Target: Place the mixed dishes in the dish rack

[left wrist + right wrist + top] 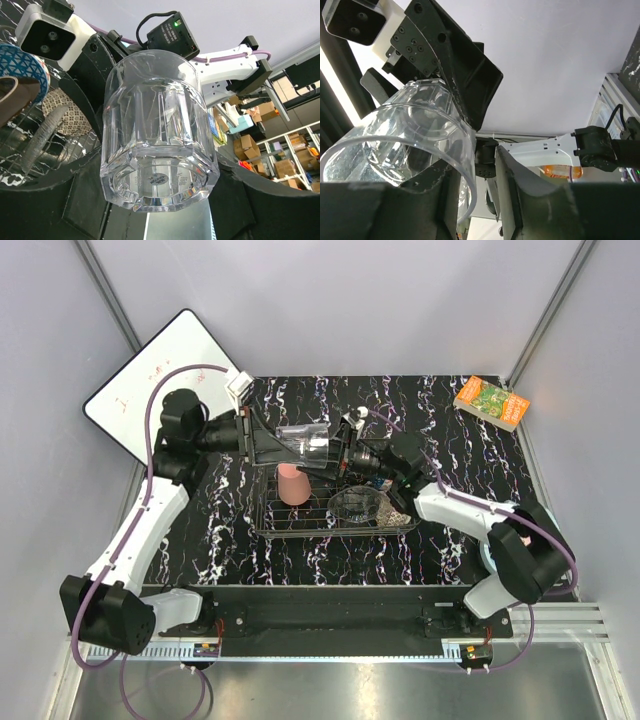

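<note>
Nearest us, the dish rack (268, 530) sits at the middle of the marbled table. A pink plastic cup (292, 483) stands at its 10 o'clock corner, a clear glass bowl (355, 505) lies near its centre, and a beige patterned bowl (397, 513) at its 3 o'clock end. The left wrist view also catches a blue patterned bowl (20, 65) at that end. Just above the rack's 12 o'clock edge we see the small clear glass (157, 125) held in the air on its side. The left gripper (285, 445) is clamped across its thick base, and its open mouth points toward 3 o'clock. The right gripper (475, 200) meets it there with one finger inside the rim and one outside. A gap shows beside the wall, so we judge those jaws now opening. We expect the glass to be stiff, smooth and slippery, fairly heavy at the base, and likely to chip if dropped onto wire. The faceted lower body or the rim wall looks the surest hold, and we would want one gripper firm before the other lets go. Farther off, a green-orange book (490, 402) lies at 2 o'clock and a white board (160, 380) leans at 10 o'clock.
</note>
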You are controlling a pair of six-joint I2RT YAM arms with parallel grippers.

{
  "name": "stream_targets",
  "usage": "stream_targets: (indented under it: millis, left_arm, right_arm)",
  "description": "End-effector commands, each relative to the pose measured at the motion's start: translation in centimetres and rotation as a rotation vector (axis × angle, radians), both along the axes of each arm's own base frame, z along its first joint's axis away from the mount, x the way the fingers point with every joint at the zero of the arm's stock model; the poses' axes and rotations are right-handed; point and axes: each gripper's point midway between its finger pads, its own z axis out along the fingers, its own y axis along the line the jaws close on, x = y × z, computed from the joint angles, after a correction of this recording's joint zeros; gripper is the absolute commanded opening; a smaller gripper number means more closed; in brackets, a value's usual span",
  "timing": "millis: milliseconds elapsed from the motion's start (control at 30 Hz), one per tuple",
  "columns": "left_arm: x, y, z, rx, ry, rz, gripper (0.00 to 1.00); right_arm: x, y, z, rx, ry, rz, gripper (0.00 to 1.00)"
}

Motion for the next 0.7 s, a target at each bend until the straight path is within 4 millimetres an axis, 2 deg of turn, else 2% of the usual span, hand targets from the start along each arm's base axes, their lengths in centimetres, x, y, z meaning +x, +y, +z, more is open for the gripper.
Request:
stream_targets:
  millis: [0,133,167,200,233,267,300,333,367,400,433,500,533,567,600,633,667]
  left_arm:
    - [-0.3,1.2,3.3,-0.031,-0.148,0.023,0.0]
    - [-0.7,2.2,2.9,-0.014,-0.166,0.023,0.0]
    - [-1.1,2.6,2.0,0.006,-0.104,0.014,0.0]
    - [-0.8,3.3,2.1,0.026,-0.167,0.03,0.0]
    - [-0.8,3.8,1.8,0.041,-0.17,0.033,0.0]
    - [-1.3,4.3,0.6,0.064,-0.076,0.035,0.0]
    - [-0.6,5.2,0.5,0.093,-0.161,0.063,0.0]
    - [-1.2,5.7,-1.0,0.134,-0.056,0.083,0.0]
    - [-1.2,6.1,-1.7,0.175,-0.058,0.097,0.0]
    - [-0.7,6.5,-2.5,0.24,-0.159,0.096,0.0]
    - [-0.8,7.1,-4.3,0.328,-0.1,0.131,0.0]
    - [-0.7,7.6,-6.4,0.43,-0.126,0.143,0.0]
    - [-0.1,8.4,-8.0,0.536,-0.127,0.186,0.0]
    - [-0.2,8.6,-8.7,0.586,-0.141,0.189,0.0]
    - [-0.9,8.0,-9.5,0.632,-0.167,0.153,0.0]
    - [-0.9,8.4,-10.3,0.698,-0.177,0.164,0.0]
    - [-1.1,8.3,-10.7,0.725,-0.183,0.156,0.0]
  right_arm:
    - [-1.8,-0.7,-2.4,-0.087,0.007,0.043,0.39]
    - [-1.5,-2.5,-2.7,-0.102,0.013,0.013,0.5]
    - [-1.4,-2.8,-3.3,-0.123,0.032,0.008,0.5]
    - [-0.8,-3.6,-3.8,-0.14,0.044,-0.012,0.51]
    - [-0.9,-4.2,-3.6,-0.149,0.017,-0.023,0.52]
    - [-0.8,-4.7,-4.4,-0.184,0.05,-0.027,0.53]
    - [0.0,-5.8,-4.5,-0.194,0.055,-0.057,0.53]
    - [0.1,-6.6,-4.1,-0.196,0.04,-0.078,0.51]
    - [0.3,-7.4,-4.3,-0.201,0.055,-0.09,0.5]
    - [0.5,-8.0,-3.9,-0.194,0.055,-0.105,0.5]
    - [1.1,-9.3,-2.9,-0.178,0.036,-0.145,0.5]
    - [1.2,-10.1,-1.6,-0.167,0.002,-0.162,0.5]
    - [1.1,-10.6,-1.2,-0.187,-0.017,-0.176,0.51]
    - [1.3,-10.7,0.0,-0.195,-0.053,-0.201,0.51]
    - [1.4,-10.9,0.4,-0.218,-0.075,-0.22,0.51]
    - [1.1,-11.3,-0.4,-0.29,-0.098,-0.233,0.51]
    - [1.6,-11.6,0.8,-0.317,-0.141,-0.286,0.52]
